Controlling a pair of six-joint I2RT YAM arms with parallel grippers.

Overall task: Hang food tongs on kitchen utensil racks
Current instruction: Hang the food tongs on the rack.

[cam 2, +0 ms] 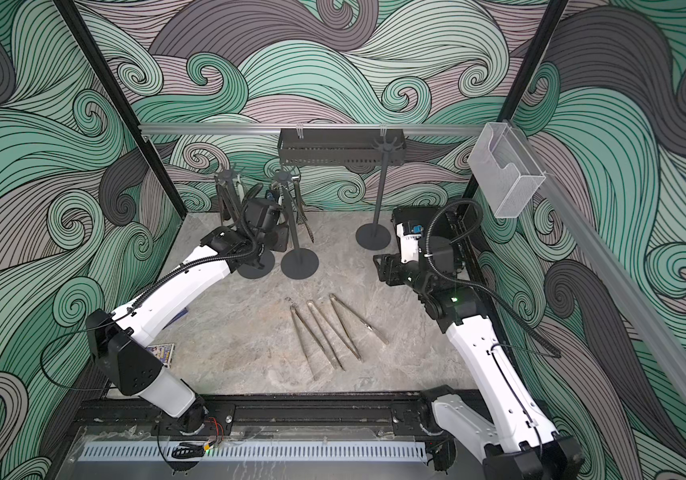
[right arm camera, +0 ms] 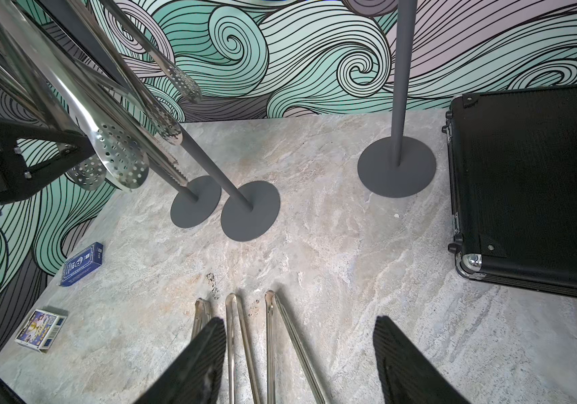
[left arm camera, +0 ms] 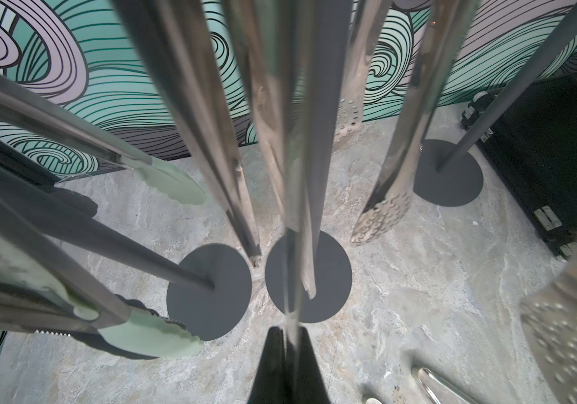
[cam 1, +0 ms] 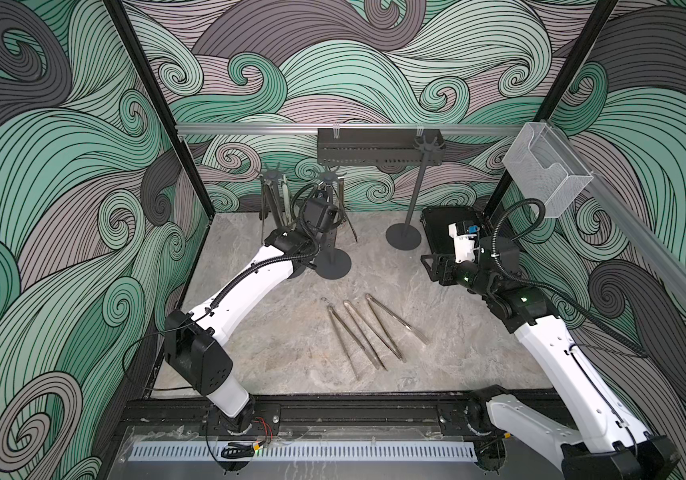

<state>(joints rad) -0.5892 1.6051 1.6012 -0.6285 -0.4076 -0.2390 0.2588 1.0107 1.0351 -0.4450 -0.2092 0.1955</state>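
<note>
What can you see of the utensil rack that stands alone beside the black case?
The utensil rack is a slim dark grey pole, matte like painted metal. It rises upright from a round flat base to a star of short hooks. Nothing hangs on the hooks. The base sits flat on the marbled table, close to the black case, with a narrow gap between them.
</note>
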